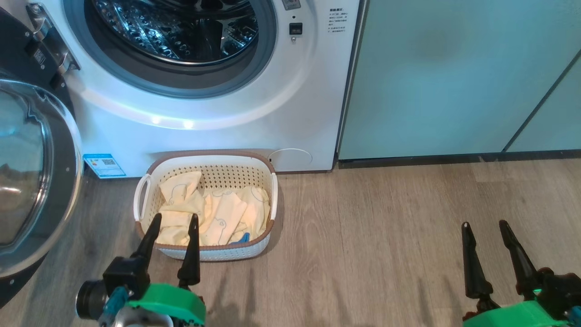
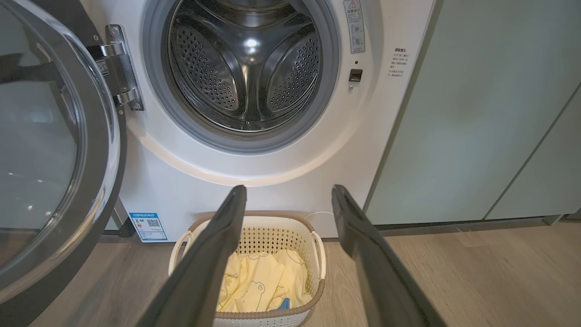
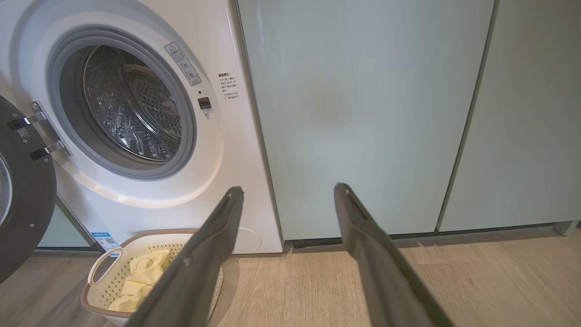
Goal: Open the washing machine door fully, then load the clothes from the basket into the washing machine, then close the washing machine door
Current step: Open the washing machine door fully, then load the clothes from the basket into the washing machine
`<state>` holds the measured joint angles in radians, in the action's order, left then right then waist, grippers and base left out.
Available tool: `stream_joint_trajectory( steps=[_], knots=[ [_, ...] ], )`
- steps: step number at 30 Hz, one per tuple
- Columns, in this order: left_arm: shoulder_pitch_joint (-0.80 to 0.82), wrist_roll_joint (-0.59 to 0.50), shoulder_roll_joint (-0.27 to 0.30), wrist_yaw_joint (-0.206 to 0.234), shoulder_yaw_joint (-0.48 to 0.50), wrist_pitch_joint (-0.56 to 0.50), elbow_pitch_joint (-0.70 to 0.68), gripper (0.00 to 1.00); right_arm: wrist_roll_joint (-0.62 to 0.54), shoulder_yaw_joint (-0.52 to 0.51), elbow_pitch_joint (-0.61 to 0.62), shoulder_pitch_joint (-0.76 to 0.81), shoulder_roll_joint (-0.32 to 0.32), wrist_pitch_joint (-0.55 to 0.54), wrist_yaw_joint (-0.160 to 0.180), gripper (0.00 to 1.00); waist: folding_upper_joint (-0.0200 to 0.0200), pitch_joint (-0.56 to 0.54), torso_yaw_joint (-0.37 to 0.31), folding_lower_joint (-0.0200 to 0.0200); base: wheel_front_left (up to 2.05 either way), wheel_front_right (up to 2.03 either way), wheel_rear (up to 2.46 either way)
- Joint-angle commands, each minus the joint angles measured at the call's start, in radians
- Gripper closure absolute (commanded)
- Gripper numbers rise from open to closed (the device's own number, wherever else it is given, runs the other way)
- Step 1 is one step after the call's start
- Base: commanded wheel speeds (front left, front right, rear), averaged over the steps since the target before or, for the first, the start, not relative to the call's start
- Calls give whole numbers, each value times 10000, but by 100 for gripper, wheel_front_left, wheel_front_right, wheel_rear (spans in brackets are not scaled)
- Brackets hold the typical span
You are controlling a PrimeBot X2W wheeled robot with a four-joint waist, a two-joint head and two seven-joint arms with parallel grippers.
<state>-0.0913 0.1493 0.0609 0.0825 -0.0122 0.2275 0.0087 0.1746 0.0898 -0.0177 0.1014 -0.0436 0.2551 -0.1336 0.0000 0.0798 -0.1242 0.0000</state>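
Observation:
The white washing machine (image 1: 272, 104) stands with its steel drum mouth (image 1: 181, 32) uncovered. Its round black washing machine door (image 1: 32, 181) is swung wide to the left on its hinge. On the floor in front sits the cream basket (image 1: 206, 165) holding pale yellow clothes (image 1: 218, 211) and a bit of blue fabric (image 1: 243, 238). My left gripper (image 1: 175, 219) hovers open over the basket's near rim, empty. My right gripper (image 1: 484, 224) is open and empty over bare floor far to the right. The left wrist view looks along its fingers (image 2: 213, 254) at the basket (image 2: 281, 313) and drum (image 2: 247, 68).
Pale green cabinet doors (image 1: 454, 77) stand right of the washer, with a dark plinth gap below. Wood-look floor (image 1: 386, 245) stretches between the basket and my right gripper. The open door juts out at the left.

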Motion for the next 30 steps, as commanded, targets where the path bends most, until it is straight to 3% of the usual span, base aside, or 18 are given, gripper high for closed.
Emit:
stream_joint_trajectory(
  steps=[1,19,30],
  knots=[
    [465,-88,157,65,250,-31,-275,0,53,153,354,-241,-66,67,29,0,0,-19,1,0,0,0,0],
    [422,-82,254,216,117,-17,-166,0,191,233,292,-193,-66,67,29,0,0,-120,-60,0,8,-8,0],
    [424,-93,284,308,-7,-6,-218,0,213,216,312,-199,-66,67,29,0,0,-49,-46,0,139,-139,0]
  ],
)
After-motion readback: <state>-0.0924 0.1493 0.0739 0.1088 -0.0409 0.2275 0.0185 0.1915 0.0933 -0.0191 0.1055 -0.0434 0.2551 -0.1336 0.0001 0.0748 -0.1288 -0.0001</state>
